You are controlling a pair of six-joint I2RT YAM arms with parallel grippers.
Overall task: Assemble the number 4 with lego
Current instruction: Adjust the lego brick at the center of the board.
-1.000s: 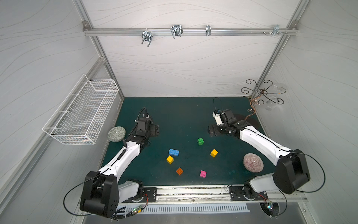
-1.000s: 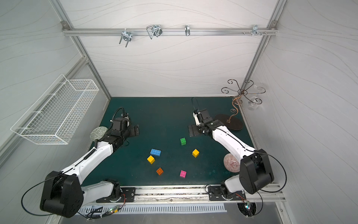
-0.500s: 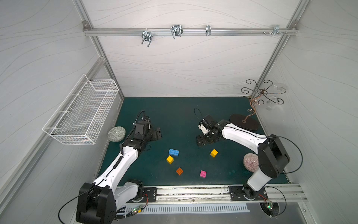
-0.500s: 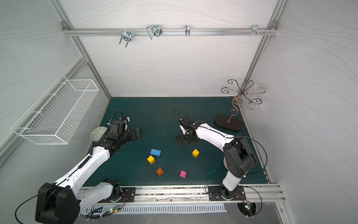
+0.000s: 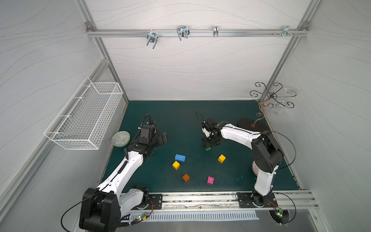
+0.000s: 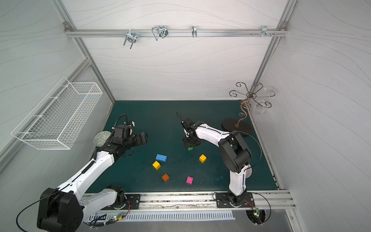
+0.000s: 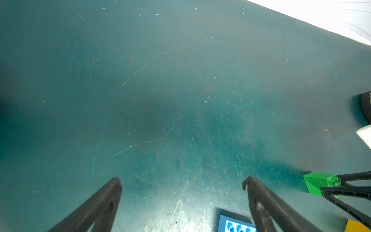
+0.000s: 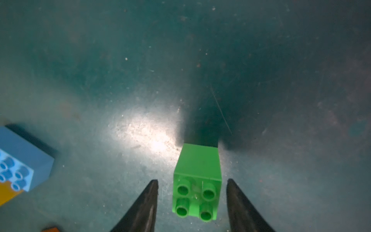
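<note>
In both top views the six bricks lay loose on the green mat (image 5: 251,180), none touching another. The blue brick (image 5: 180,157) sat just beside one yellow brick (image 5: 176,165). The orange brick (image 5: 186,177) and pink brick (image 5: 210,180) lay nearer the rail, and a second yellow brick (image 5: 221,158) lay off to my right. Small white marks on my left wrist housing were too small to read. My right gripper (image 5: 209,143) pointed down over the green brick (image 5: 208,148), hiding most of it. My left gripper (image 6: 143,138) hung above bare mat with its fingers spread, well apart from every brick. From my left wrist I saw those fingers (image 7: 259,200) wide apart with only scratched mat between them. A corner of the blue brick (image 7: 234,225) lay by one finger. The green brick (image 7: 319,182) lay further off, with my right gripper's black fingers (image 7: 351,186) around it. From my right wrist the green brick (image 8: 197,160) stood studs up on the mat between my two fingertips (image 8: 154,186). A thin strip of mat showed on each side of it, so my right gripper (image 8: 192,181) straddled it without yet pinching. The blue brick (image 8: 22,160) showed at the edge, partly covering a yellow brick (image 8: 8,192).
</note>
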